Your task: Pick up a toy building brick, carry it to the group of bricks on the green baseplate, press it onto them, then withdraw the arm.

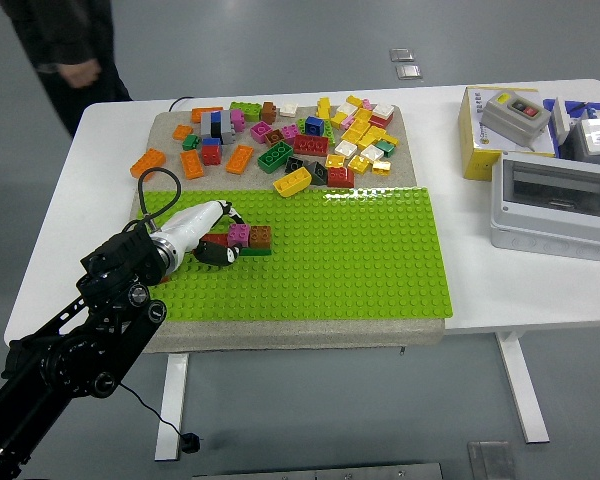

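- Pink brick (239, 234) sits on the small group of bricks (242, 240) at the left part of the green baseplate (360, 260), a brown brick (260, 236) right beside it and a dark green strip under both.
- Left hand (212, 237) reaches in from the lower left, its white shell lying over the baseplate and its dark fingers (218, 256) curled at the left end of the group, touching it.
- Whether those fingers actually grip a brick cannot be told from this view; the pink one looks seated on the stack.
- Far side of the baseplate: a loose pile of bricks (290, 135) scattered over the beige mat (165, 130), orange, red, yellow, white, green.
- On the right of the white table (480, 290), well apart from the play: a grey enclosure box (554, 203), with a yellow box carrying a push-button switch (500, 125) beyond it.
- A person (60, 50) stands at the far left corner, one hand hanging clear of the table.
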You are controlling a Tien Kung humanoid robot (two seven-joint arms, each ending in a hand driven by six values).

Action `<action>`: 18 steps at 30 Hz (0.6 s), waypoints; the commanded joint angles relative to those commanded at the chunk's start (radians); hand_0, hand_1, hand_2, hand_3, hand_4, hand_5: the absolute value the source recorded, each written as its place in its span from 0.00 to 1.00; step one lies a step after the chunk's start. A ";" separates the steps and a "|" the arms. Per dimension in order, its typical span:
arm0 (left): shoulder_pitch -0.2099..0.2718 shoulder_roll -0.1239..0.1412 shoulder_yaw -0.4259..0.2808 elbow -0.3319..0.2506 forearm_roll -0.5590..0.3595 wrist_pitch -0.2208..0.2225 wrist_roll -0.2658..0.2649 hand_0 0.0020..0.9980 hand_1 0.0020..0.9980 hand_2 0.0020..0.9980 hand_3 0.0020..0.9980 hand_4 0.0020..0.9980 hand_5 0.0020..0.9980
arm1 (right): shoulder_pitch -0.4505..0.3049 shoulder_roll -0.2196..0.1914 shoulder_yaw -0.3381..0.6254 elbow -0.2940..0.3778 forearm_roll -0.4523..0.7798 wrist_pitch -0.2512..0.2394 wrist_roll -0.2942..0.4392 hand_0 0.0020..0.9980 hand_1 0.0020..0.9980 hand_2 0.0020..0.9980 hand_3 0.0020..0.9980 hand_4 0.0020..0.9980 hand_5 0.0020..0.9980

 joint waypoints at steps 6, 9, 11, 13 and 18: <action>0.001 -0.001 0.001 0.005 -0.002 0.004 -0.003 1.00 0.96 0.98 0.55 0.49 0.18 | 0.000 0.000 -0.002 0.000 0.001 0.000 0.001 0.70 0.61 0.57 0.69 0.37 0.88; 0.000 -0.002 0.003 0.008 -0.003 0.012 -0.007 1.00 0.96 0.98 0.55 0.49 0.18 | 0.000 0.000 -0.001 0.000 0.001 0.000 0.002 0.70 0.61 0.57 0.69 0.37 0.88; 0.000 -0.003 0.005 0.011 -0.004 0.016 -0.010 1.00 0.96 0.98 0.55 0.49 0.18 | 0.000 0.000 0.000 0.000 0.002 0.001 0.002 0.70 0.61 0.57 0.69 0.37 0.88; -0.001 -0.004 0.008 0.013 -0.004 0.021 -0.013 1.00 0.96 0.98 0.55 0.49 0.18 | 0.000 0.000 0.000 0.000 0.002 0.001 0.002 0.70 0.61 0.57 0.69 0.37 0.88; -0.004 -0.006 0.015 0.017 -0.002 0.035 -0.024 1.00 0.96 0.98 0.55 0.49 0.18 | 0.000 0.001 0.002 0.000 0.005 0.001 0.002 0.70 0.61 0.57 0.69 0.37 0.88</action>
